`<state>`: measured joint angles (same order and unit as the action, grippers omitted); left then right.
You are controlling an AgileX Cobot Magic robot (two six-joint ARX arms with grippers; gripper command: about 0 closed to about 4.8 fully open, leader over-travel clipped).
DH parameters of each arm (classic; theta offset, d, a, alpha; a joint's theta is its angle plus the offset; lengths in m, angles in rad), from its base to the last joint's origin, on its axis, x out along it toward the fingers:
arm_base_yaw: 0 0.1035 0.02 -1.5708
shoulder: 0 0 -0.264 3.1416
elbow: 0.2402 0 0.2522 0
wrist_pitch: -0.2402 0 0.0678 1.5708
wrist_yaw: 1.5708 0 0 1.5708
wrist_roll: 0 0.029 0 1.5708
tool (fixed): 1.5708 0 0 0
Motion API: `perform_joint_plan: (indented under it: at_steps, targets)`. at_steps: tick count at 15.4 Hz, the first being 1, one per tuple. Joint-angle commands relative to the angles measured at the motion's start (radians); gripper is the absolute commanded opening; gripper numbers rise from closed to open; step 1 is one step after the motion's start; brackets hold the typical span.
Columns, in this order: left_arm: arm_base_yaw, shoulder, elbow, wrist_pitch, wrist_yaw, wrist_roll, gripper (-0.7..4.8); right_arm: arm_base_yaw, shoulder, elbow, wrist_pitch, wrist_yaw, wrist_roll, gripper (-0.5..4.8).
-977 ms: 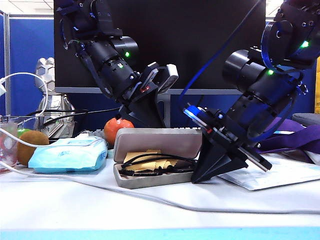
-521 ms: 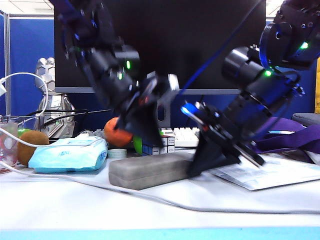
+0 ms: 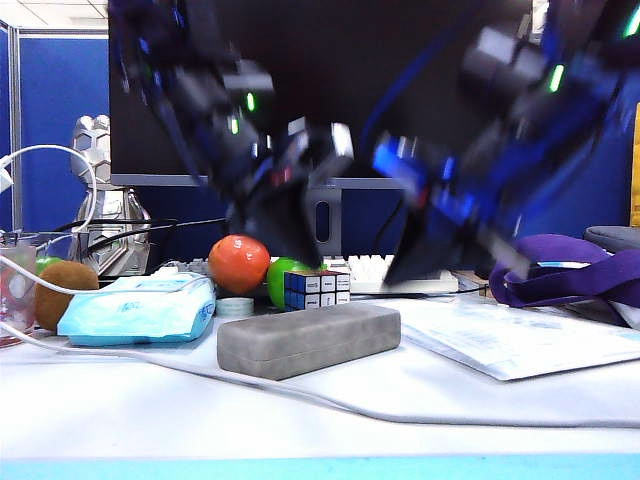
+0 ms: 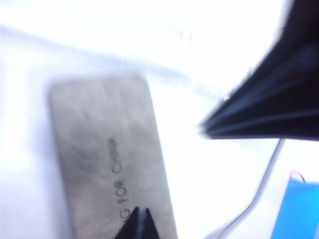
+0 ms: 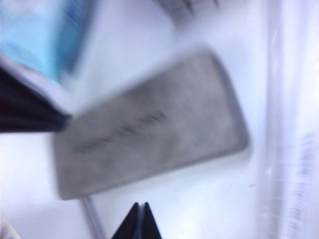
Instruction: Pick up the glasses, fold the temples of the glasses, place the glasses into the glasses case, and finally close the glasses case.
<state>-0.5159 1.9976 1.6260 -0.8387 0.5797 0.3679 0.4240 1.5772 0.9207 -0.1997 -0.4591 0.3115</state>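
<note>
Right arm lifted off glasses case (image 3: 309, 339) | lid shut now | long axis L-R, flat

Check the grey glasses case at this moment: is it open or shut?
Shut. The glasses case lies flat on the table with its lid fully down. Both wrist views show only its closed lettered top; left gripper and right gripper hang above it.

A white desk (image 3: 320, 420) stands before a large dark monitor (image 3: 400, 80), with blue partition walls (image 3: 60, 120) behind at left.
</note>
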Motion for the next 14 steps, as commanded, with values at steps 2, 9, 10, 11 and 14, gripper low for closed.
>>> perform_joint_plan:
  at_steps: [2,9,10,11,14]
  targets:
    - [-0.003,-0.140,0.006,-0.006,-0.002,-0.095,-0.05,-0.001,-0.224,0.007,-0.004,0.039,-0.134,-0.01]
    - [-0.015,-0.660,0.004,-0.068,-0.111,-0.087,-0.05,0.000,-0.877,-0.003,-0.177,0.363,-0.206,-0.01]
    - [-0.015,-0.722,0.004,-0.100,-0.126,-0.087,-0.05,-0.001,-0.940,-0.027,-0.208,0.382,-0.241,-0.01]
    - [-0.015,-0.786,0.003,-0.135,-0.132,-0.082,-0.05,0.000,-1.003,-0.072,-0.196,0.384,-0.245,-0.01]
    - [-0.015,-0.995,-0.008,-0.301,-0.143,-0.054,-0.05,0.000,-1.183,-0.335,-0.072,0.447,-0.233,-0.01]
